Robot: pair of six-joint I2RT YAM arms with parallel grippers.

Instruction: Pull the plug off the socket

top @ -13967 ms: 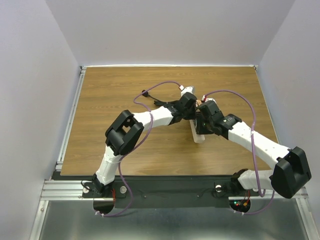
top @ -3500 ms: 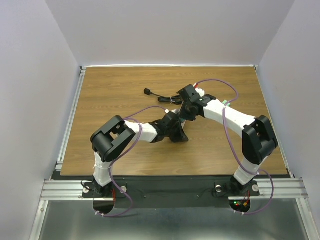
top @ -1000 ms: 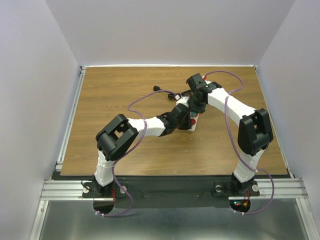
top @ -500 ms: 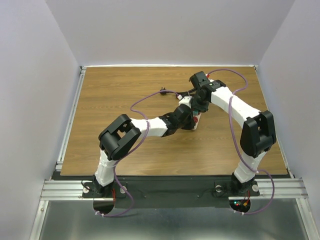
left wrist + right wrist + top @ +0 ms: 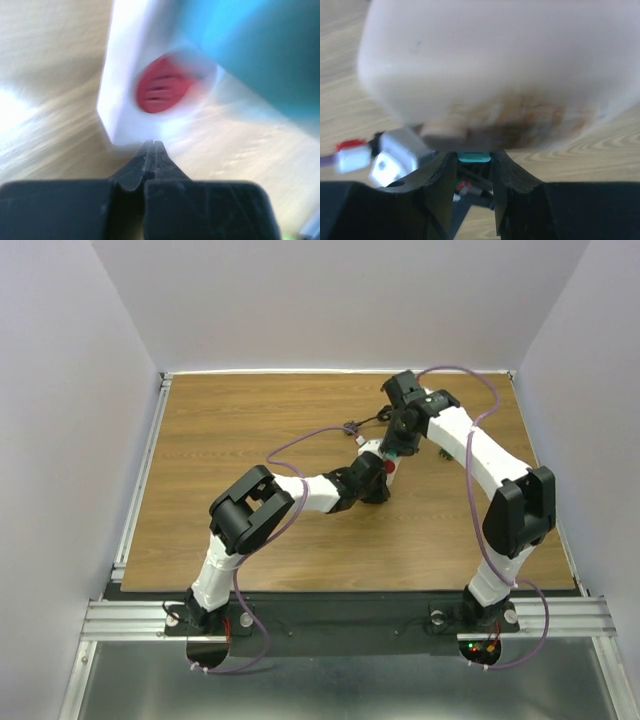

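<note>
The socket point(image 5: 127, 60) lies right of centre on the surface point(image 5: 250, 440), with the left end effector point(image 5: 152, 146) pinched closed at its end. The right end effector's point(image 5: 474, 150) hold is on the teal plug. If poorly pinned, the strip may lift.

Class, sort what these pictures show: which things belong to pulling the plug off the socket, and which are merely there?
Belong to the job: long beige power strip with round red outlets; thin black cord; teal plug; left gripper, shut; right gripper, shut on the teal plug.

Merely there: purple arm cables; wooden table; metal side rail.
</note>
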